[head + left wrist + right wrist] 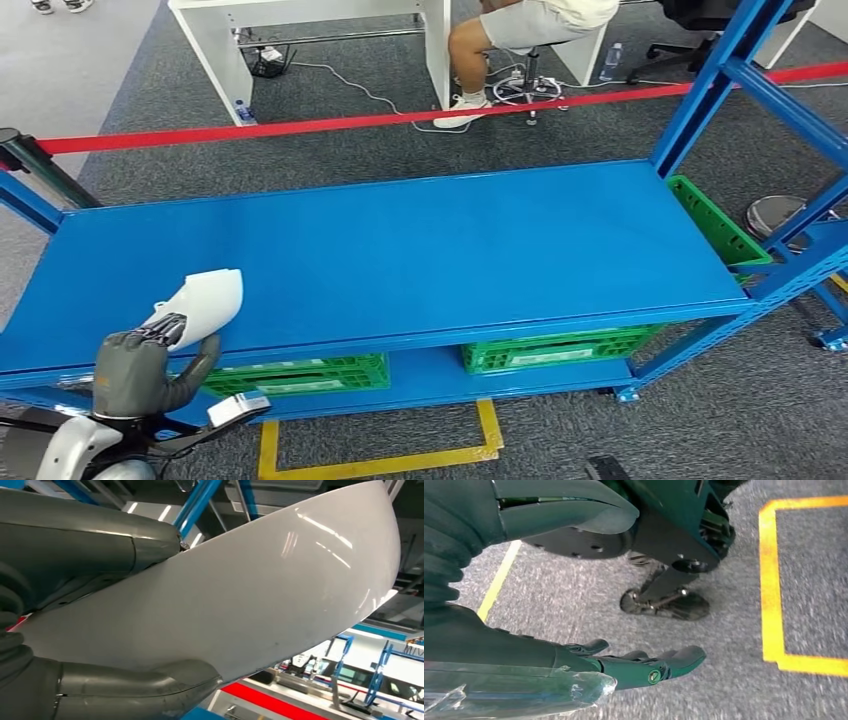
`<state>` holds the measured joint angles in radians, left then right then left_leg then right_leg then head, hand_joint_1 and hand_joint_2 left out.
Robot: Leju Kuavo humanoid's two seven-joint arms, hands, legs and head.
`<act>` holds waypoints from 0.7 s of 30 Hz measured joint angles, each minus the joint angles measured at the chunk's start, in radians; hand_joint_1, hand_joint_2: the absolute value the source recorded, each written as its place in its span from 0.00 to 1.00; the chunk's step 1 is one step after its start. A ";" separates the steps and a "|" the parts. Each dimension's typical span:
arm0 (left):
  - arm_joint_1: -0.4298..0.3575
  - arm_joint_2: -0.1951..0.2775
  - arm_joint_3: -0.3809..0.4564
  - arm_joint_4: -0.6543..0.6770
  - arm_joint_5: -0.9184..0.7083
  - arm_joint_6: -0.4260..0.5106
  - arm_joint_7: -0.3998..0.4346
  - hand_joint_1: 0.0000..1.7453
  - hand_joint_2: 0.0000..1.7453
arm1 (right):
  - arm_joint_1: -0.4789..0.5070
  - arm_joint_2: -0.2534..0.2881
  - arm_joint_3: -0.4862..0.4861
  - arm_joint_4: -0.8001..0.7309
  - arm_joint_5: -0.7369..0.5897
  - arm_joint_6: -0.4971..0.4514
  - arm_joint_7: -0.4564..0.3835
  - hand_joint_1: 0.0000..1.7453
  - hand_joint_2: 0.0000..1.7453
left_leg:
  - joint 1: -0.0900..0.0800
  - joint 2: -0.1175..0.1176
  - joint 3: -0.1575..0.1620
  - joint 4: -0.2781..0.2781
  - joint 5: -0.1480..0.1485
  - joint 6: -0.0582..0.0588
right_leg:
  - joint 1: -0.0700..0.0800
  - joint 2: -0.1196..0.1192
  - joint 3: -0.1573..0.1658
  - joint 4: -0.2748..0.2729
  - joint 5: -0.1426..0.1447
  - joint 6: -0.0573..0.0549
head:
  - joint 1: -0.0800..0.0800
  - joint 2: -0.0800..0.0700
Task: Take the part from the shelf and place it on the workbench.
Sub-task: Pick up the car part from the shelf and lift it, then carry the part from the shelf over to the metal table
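Clearly the white part is a thin, glossy curved shell, prob light and stiff but slick; left hand grips its narrow end, holding it over the blue shelf front-left edge. Thumb and fingers clamp opposite faces, so a firm hold nr the rim looks best; right hand hangs w/ fingers apart, holding nothing

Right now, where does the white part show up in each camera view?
Head view: white part lower left, held by the left hand over the blue shelf.
Left wrist view: white part across the frame.
Right wrist view: not in it.
Shared landmark: the left hand.
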<state>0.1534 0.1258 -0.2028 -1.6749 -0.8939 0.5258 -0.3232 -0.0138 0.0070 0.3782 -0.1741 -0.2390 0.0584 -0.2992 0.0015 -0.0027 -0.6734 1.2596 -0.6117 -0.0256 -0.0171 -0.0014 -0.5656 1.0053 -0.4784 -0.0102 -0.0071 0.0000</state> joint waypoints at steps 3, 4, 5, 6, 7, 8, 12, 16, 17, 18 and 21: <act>0.014 0.000 0.011 -0.010 0.016 0.010 -0.014 1.00 1.00 | 0.001 0.000 -0.004 0.000 0.000 0.022 -0.011 0.00 1.00 | 0.000 0.000 0.069 -0.051 0.044 0.009 | 0.005 -0.001 -0.027 0.001 0.021 0.002 | 0.000 0.000; 0.016 0.000 0.015 -0.016 0.021 0.013 -0.018 1.00 1.00 | 0.001 0.000 -0.004 0.000 0.000 0.027 -0.014 0.00 1.00 | -0.002 0.000 0.120 -0.125 0.067 0.017 | 0.007 0.000 -0.033 0.002 0.028 0.004 | 0.000 0.000; 0.017 0.000 0.019 -0.023 0.027 0.017 -0.022 1.00 1.00 | 0.001 0.000 -0.004 0.000 0.000 0.029 -0.015 0.00 1.00 | -0.005 0.000 0.168 -0.199 0.080 0.025 | 0.009 0.000 -0.038 0.002 0.034 0.008 | 0.000 0.000; 0.019 0.000 0.023 -0.030 0.033 0.022 -0.026 1.00 1.00 | 0.001 0.000 -0.005 0.000 0.000 0.031 -0.016 0.00 1.00 | -0.008 0.000 0.201 -0.253 0.083 0.031 | 0.010 0.000 -0.042 0.002 0.041 0.013 | 0.001 0.000; 0.022 0.000 0.026 -0.035 0.039 0.027 -0.030 1.00 1.00 | 0.001 0.000 -0.005 0.001 0.000 0.032 -0.016 0.00 1.00 | -0.011 0.000 0.217 -0.283 0.081 0.035 | 0.009 0.000 -0.044 0.001 0.048 0.019 | 0.001 0.000; 0.026 0.001 0.030 -0.040 0.046 0.031 -0.033 1.00 1.00 | 0.001 -0.001 -0.005 0.001 0.000 0.032 -0.016 0.00 1.00 | -0.013 0.000 0.218 -0.293 0.082 0.037 | 0.009 0.000 -0.045 -0.001 0.056 0.025 | 0.001 0.000; 0.044 0.000 0.047 -0.050 0.064 0.045 -0.041 1.00 1.00 | 0.005 -0.003 -0.004 0.005 0.001 0.031 -0.015 0.00 1.00 | -0.008 0.007 0.190 -0.306 0.121 0.059 | 0.006 0.000 -0.077 0.056 -0.007 0.046 | 0.003 0.000; 0.066 -0.002 0.066 -0.053 0.076 0.059 -0.046 1.00 1.00 | 0.006 -0.004 -0.004 0.006 0.003 0.031 -0.014 0.00 1.00 | -0.012 0.010 0.132 -0.301 0.164 0.065 | 0.005 0.000 -0.125 0.277 -0.135 0.054 | 0.007 0.000; 0.072 -0.004 0.072 -0.053 0.086 0.059 -0.048 1.00 1.00 | 0.007 -0.004 -0.004 0.006 0.003 0.030 -0.014 0.00 1.00 | -0.012 0.010 0.117 -0.299 0.174 0.063 | 0.005 0.000 -0.107 0.280 -0.118 0.055 | 0.007 0.000; 0.078 -0.006 0.078 -0.054 0.097 0.060 -0.049 1.00 1.00 | 0.008 -0.004 -0.004 0.006 0.003 0.030 -0.014 0.00 1.00 | -0.013 0.010 0.104 -0.296 0.182 0.061 | 0.005 0.000 -0.071 0.246 -0.089 0.054 | 0.007 0.000; 0.097 -0.014 0.098 -0.062 0.127 0.061 -0.052 1.00 1.00 | 0.006 -0.004 -0.004 0.006 0.003 0.030 -0.015 0.00 1.00 | -0.015 0.010 0.074 -0.283 0.203 0.050 | 0.007 0.001 0.089 0.030 -0.061 0.045 | 0.006 0.000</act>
<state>0.2507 0.1120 -0.1049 -1.7373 -0.7668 0.5867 -0.3756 -0.0075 0.0028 0.3743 -0.1682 -0.2360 0.0888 -0.3140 -0.0139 0.0072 -0.5998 0.9765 -0.4084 0.0241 -0.0102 -0.0003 -0.4765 1.0352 -0.5394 0.0346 -0.0008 0.0000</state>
